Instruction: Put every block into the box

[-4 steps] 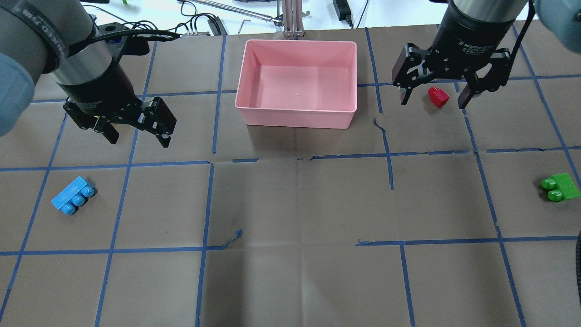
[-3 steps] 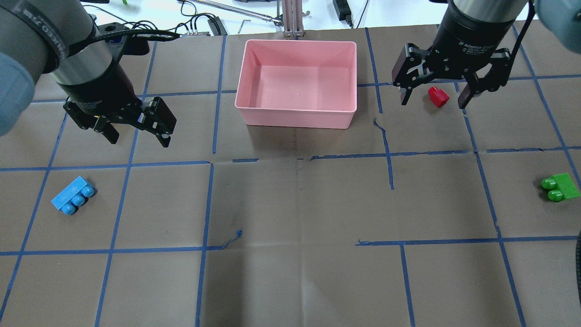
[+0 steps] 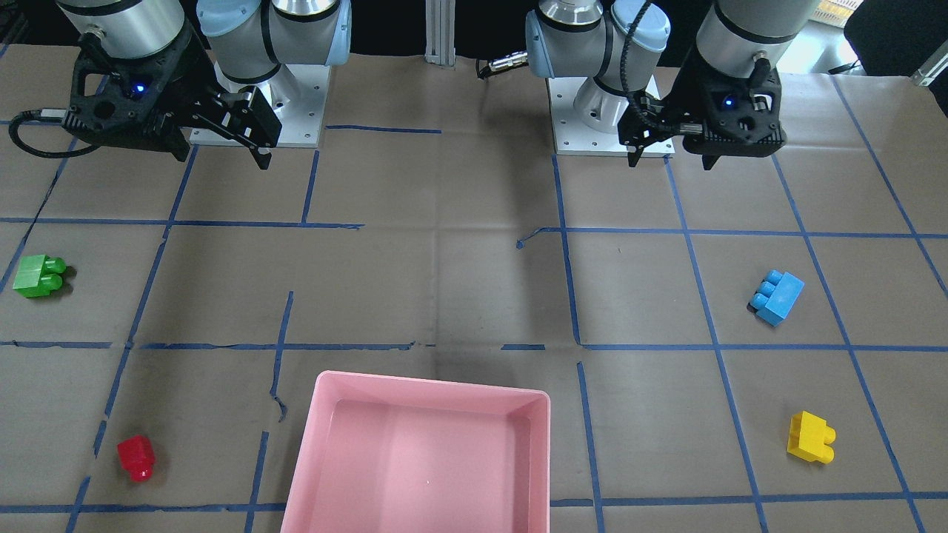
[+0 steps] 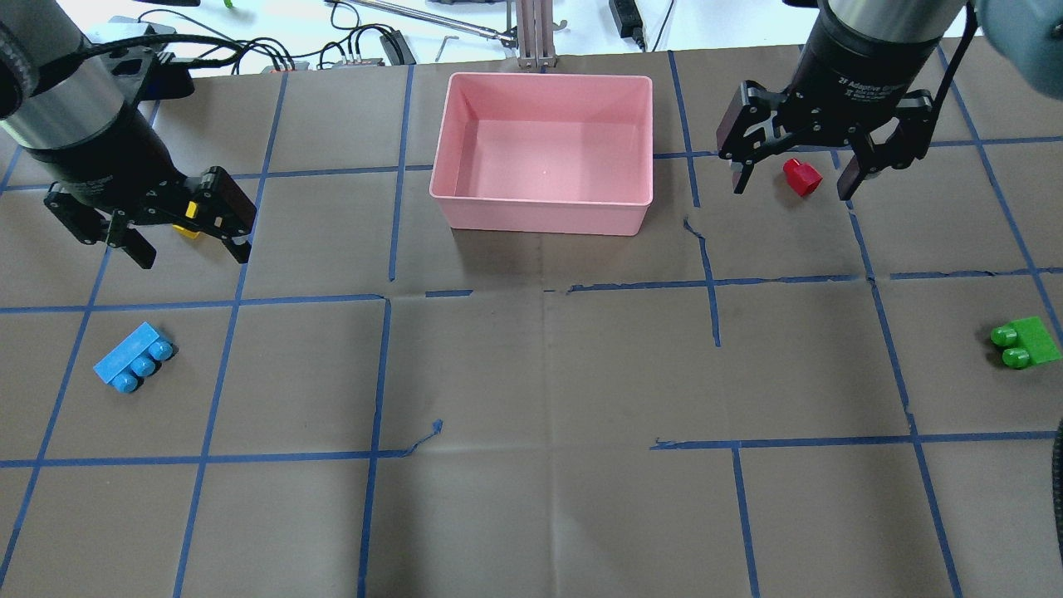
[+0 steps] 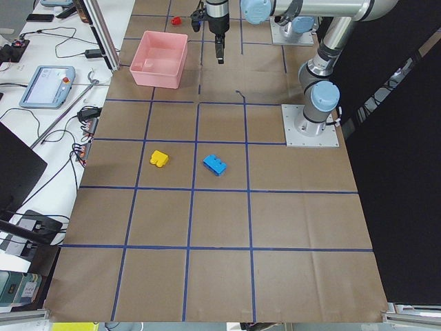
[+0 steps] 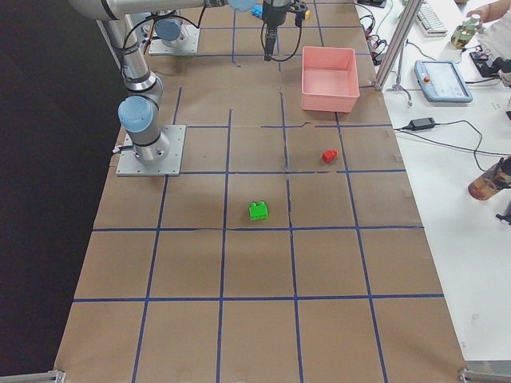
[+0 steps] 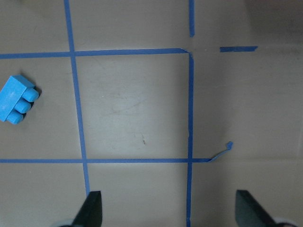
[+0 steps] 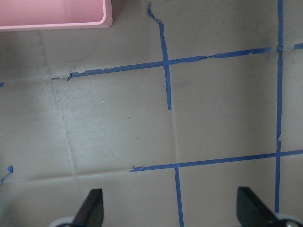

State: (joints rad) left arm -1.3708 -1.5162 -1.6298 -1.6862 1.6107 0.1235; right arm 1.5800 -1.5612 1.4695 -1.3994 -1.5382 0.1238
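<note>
While the pink box (image 4: 544, 212) sits empty, all four blocks lie loose on the table (image 4: 540, 374), so every step is left. The left gripper (image 4: 191, 249) and right gripper (image 4: 793, 189) hang high, spread, holding nothing. The red block (image 4: 802, 177) and green block (image 4: 1026, 343) lie on the right gripper's side, the yellow block (image 3: 809, 437) and blue block (image 4: 133, 359) on the left gripper's.

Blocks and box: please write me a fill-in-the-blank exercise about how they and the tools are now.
The pink box is ___ inside.
The block with three studs is ___.
The green block lies on the robot's ___ side.
The left tool and the right tool are both ___.
Missing words: empty; blue; right; open.
</note>
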